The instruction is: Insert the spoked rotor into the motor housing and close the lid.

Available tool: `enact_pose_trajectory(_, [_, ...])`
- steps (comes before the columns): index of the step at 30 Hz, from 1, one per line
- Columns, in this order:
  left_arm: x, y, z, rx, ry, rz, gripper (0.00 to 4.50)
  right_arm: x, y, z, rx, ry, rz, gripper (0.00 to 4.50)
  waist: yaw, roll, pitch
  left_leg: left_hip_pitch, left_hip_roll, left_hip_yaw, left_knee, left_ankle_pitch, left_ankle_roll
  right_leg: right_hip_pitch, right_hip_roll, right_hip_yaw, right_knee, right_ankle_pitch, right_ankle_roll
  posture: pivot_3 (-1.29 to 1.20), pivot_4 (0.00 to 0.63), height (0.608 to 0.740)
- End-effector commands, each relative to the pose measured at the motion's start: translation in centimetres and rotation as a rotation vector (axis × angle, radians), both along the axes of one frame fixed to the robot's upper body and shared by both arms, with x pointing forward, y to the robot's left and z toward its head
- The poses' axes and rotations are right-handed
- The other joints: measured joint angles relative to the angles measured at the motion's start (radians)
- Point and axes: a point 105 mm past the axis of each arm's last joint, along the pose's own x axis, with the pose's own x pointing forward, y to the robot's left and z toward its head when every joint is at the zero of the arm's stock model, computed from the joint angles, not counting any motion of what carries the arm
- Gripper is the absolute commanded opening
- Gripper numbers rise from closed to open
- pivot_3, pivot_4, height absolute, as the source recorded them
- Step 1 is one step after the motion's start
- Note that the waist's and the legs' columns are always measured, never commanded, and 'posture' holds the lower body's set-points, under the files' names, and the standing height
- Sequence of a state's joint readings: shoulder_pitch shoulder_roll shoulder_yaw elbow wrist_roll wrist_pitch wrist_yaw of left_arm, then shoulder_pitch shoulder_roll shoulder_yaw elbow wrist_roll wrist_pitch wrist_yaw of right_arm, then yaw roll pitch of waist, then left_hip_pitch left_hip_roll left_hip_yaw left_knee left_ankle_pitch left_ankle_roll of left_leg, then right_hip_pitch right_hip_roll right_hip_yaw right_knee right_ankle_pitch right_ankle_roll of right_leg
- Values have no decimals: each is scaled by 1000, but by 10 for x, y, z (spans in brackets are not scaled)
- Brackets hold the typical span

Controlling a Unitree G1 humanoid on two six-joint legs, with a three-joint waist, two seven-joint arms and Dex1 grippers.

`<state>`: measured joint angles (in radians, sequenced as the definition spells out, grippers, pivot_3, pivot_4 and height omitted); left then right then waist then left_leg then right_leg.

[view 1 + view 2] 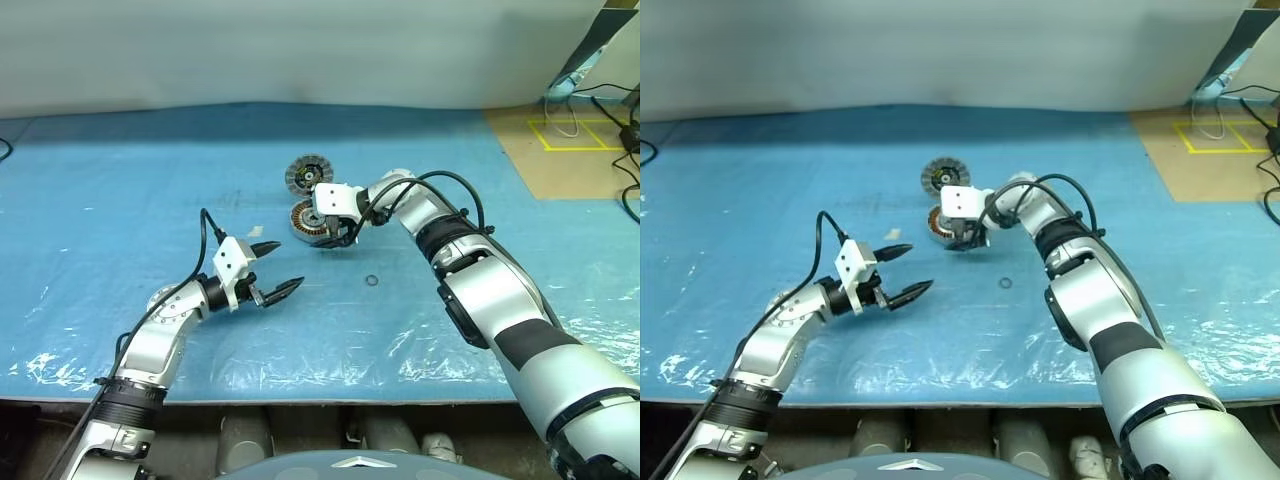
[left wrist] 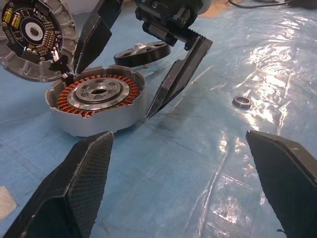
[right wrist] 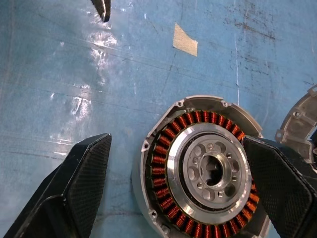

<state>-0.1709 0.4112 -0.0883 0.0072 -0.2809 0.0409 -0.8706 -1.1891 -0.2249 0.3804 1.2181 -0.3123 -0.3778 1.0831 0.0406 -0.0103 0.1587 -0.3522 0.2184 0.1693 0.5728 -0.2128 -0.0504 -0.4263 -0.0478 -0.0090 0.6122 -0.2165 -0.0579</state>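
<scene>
The motor housing (image 3: 203, 168), a short silver cylinder with copper windings, lies open side up on the blue mat. My right gripper (image 1: 330, 238) hangs over it, open. Its two black fingers (image 2: 178, 79) stand either side of the housing, tips close to the rim. The lid (image 1: 308, 175) lies just behind the housing with its patterned face up. In the left wrist view the spoked rotor (image 2: 141, 52), black-rimmed with a silver hub, lies behind the right gripper's fingers. My left gripper (image 1: 288, 264) is open and holds nothing, a short way in front and to the left of the housing.
A small metal ring (image 1: 372, 280) lies on the mat in front of the right forearm. A white scrap (image 1: 255, 231) sits near the left gripper. A brown board (image 1: 570, 150) with yellow tape and cables is at the far right. A white wall runs behind the table.
</scene>
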Motion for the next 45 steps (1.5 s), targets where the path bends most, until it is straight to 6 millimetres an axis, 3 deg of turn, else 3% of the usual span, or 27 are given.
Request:
enact_pose_trajectory(1, [-4, 1, 6, 14, -38, -6, 4500, -2, 1, -4, 1, -16, 13, 4469, 0, 0, 0, 0, 0, 0, 0, 0, 0, 0, 0, 0, 0, 0, 0, 0, 150, 740])
enact_pose_trajectory(9, [-7, -3, 6, 9, -34, -14, 4500, -2, -8, -20, -40, 10, -32, 4469, 0, 1, 0, 1, 0, 1, 0, 0, -1, 0, 0, 0, 1, 0, 0, 0, 150, 740])
enact_pose_trajectory(17, [-1, -6, 14, -44, -20, 6, 4500, -6, -6, -9, 11, 103, -15, 4469, 0, 1, 1, 1, 0, 1, 0, 0, -1, 0, 0, 0, 1, 0, 0, 0, 150, 740])
enact_pose_trajectory(22, [-2, -8, 17, -59, -16, 8, 4500, -8, -10, -19, -33, 93, -11, 4469, 0, 1, 1, 1, 1, 1, 0, 0, -1, 0, 0, 0, 1, 0, -1, 0, 150, 740])
enact_pose_trajectory(25, [-2, -9, 18, -53, -19, 0, 4500, -8, -7, -24, -39, 92, -26, 3876, 0, 1, 1, 1, 1, 1, 0, 0, -1, 0, 0, 0, 1, -1, -1, 0, 150, 740])
enact_pose_trajectory(30, [-1, -11, 19, -50, -25, -6, 4500, -11, 1, -24, -14, 137, -28, 2220, -2, 1, 1, 1, 1, 2, -1, 0, -1, 0, 0, 0, 1, -1, -1, 0, 150, 740])
enact_pose_trajectory(40, [-1, -14, 16, -56, -14, -17, 4500, -22, 6, 2, -8, 188, 32, 2220, -1, 1, 1, 1, 1, 2, -2, 0, -1, 0, 0, 0, -1, -1, -1, 0, 150, 740])
enact_pose_trajectory(45, [-5, -18, 13, -62, 7, -40, 4500, -66, -2, 9, 34, 324, 60, 2220, 9, 1, 1, 0, 2, 2, -4, 2, 2, 0, 1, -1, -4, -1, -1, 0, 150, 740])
